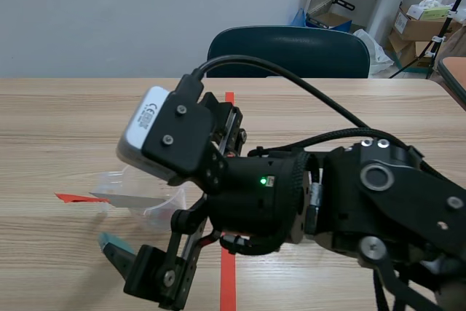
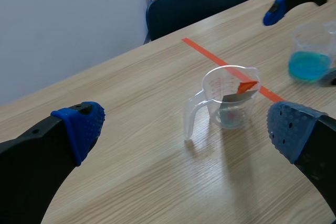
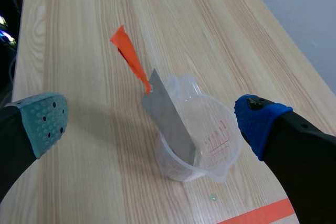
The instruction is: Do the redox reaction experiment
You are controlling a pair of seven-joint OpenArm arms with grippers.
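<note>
Right tool (image 3: 151,121), fingers spread wide and gripping nothing, hangs over the wooden surface (image 3: 79,35). A clear measuring cup (image 3: 202,140) sits just ahead of it, in line with the gap between its two pads but untouched. A grey metal strip (image 3: 170,121) stands tilted in the cup. Its lower end sits in the bottom, its long axis slants up over the rim, and its orange tag (image 3: 128,56) points away from the tool. Seen from the scene view, the tag points to the robot's left. The left tool (image 2: 185,129), likewise spread wide and empty, faces the same cup from farther off, with the cup's handle (image 2: 191,119) turned toward it. Whether this cup holds any liquid cannot be told. Near it stands a second clear cup (image 2: 315,35), its lower part filled with blue liquid (image 2: 308,66). A dark chair (image 1: 287,52) stands at the surface's far side.
</note>
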